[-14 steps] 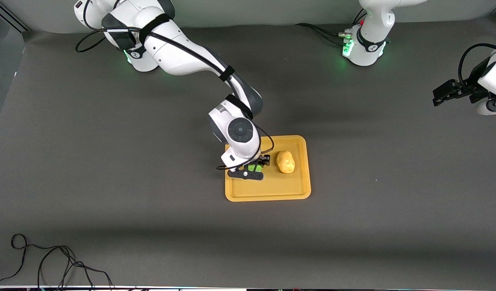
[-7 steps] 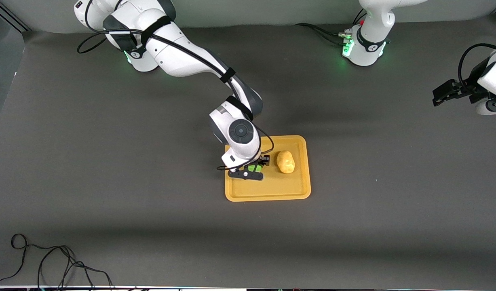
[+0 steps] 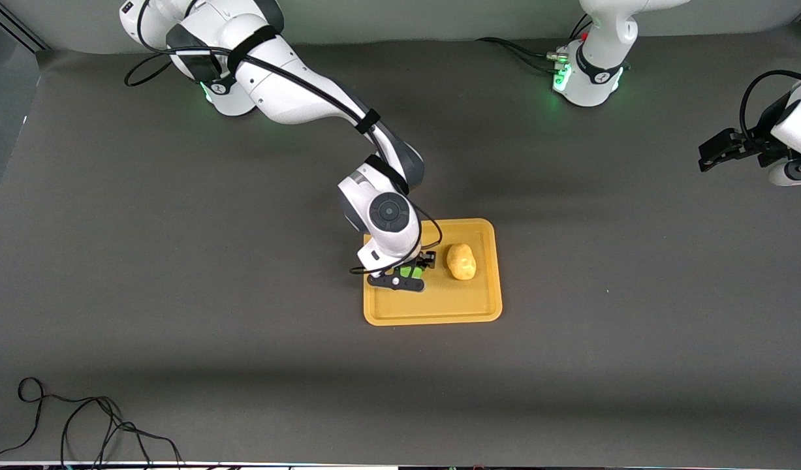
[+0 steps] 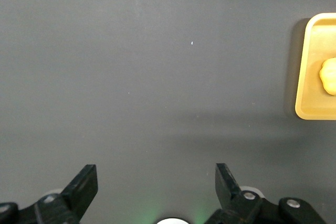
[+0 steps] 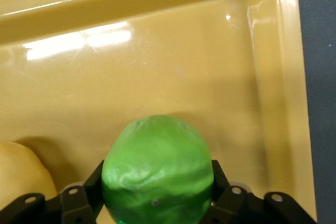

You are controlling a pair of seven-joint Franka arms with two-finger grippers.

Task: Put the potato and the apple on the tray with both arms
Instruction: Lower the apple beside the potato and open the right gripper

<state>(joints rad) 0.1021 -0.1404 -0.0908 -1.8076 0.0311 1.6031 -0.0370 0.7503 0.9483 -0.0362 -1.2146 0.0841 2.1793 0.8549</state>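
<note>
The orange-yellow tray (image 3: 439,303) lies mid-table. On it, toward the left arm's end, rests the yellow-tan potato (image 3: 461,262). My right gripper (image 3: 410,271) is low over the tray's other half, shut on the green apple (image 3: 411,269). In the right wrist view the apple (image 5: 157,169) fills the space between the black fingers (image 5: 90,181), just above the tray floor (image 5: 184,66), with the potato (image 5: 21,174) beside it. I cannot tell whether the apple touches the tray. My left gripper (image 3: 706,155) waits open at the left arm's end of the table, holding nothing (image 4: 156,179).
Dark grey mat covers the table all round the tray. A loose black cable (image 3: 80,424) lies near the front edge at the right arm's end. The left wrist view shows the tray's rim (image 4: 310,77) and a bit of potato (image 4: 329,75) far off.
The right arm's upper links shifted slightly; its gripper with the apple stays almost in place over the tray. The left arm has not moved.
</note>
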